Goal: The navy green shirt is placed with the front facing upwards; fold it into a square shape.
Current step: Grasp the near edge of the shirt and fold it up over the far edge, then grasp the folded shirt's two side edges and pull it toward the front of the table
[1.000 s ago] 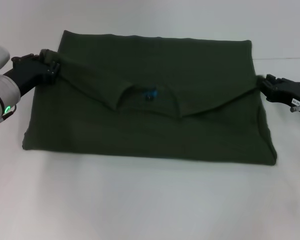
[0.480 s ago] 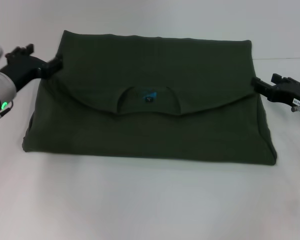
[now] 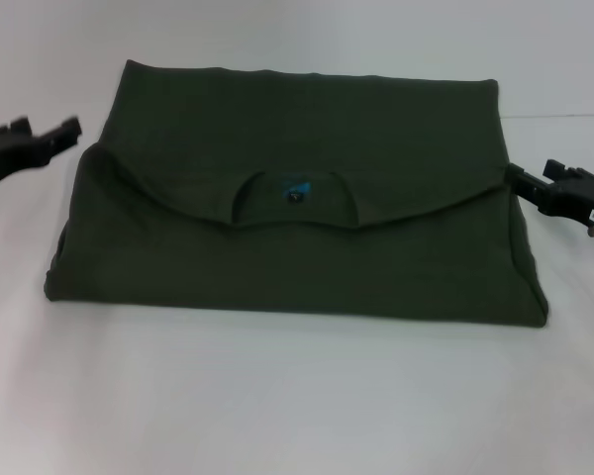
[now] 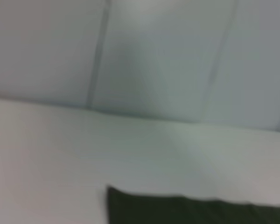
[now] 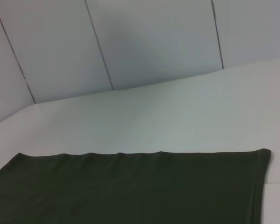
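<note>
The navy green shirt (image 3: pixel 297 213) is lying flat across the middle of the white tabletop (image 3: pixel 297 396), folded into a wide rectangle; its upper part is lying turned down over the lower part, so that the round collar (image 3: pixel 295 193) is sitting near the centre with a small blue label (image 3: pixel 297 190) showing inside it; the folded flap's edge is curving from the shirt's left side down to the collar and up again to the right side; no lettering is showing on the surface facing up.

The left gripper (image 3: pixel 71 132) is hovering just off the shirt's left edge, near the far-left part of the tabletop, apart from the cloth and holding nothing; its fingers are spread wide. The right gripper (image 3: pixel 515 178) is sitting at the shirt's right edge, its tip just beside the cloth where the flap's edge is ending; its fingers are standing open, but whether it is touching the fabric cannot be told.

In the right wrist view the shirt's plain dark surface (image 5: pixel 130 186) is filling the near part of the tabletop; in the left wrist view only a dark corner (image 4: pixel 177 210) of it is showing.
</note>
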